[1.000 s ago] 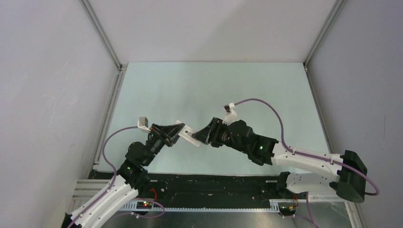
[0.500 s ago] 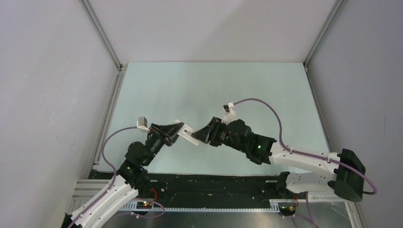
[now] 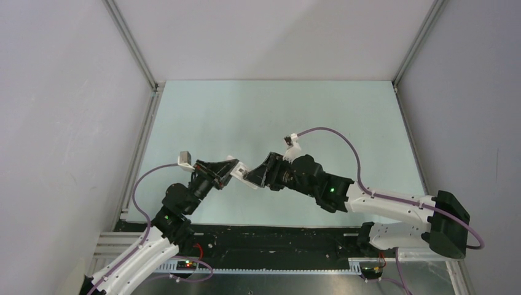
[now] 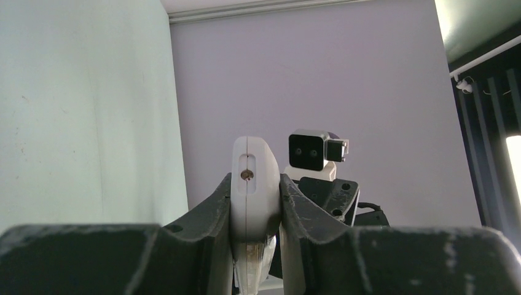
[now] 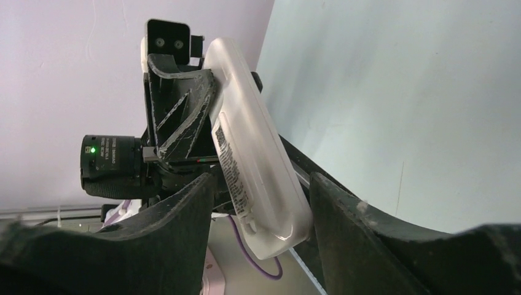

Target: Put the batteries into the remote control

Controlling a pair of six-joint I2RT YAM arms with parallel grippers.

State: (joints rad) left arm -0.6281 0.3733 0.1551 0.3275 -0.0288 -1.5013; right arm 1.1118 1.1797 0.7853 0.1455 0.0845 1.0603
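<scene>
My left hand (image 4: 255,187) is clamped on the slim white plastic remote control (image 5: 255,160), held in the air over the pale green tabletop (image 3: 246,110), toward its near edge. My right hand (image 5: 261,182) is spread astride the remote's free end. No batteries are visible, so I cannot confirm loading.

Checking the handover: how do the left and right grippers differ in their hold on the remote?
The left gripper is shut on the remote, fingers pressed to both sides; the right gripper stands open around its other end, a gap showing. So the left gripper alone carries it; the right gripper holds nothing. Both face each other along the same remote.
</scene>
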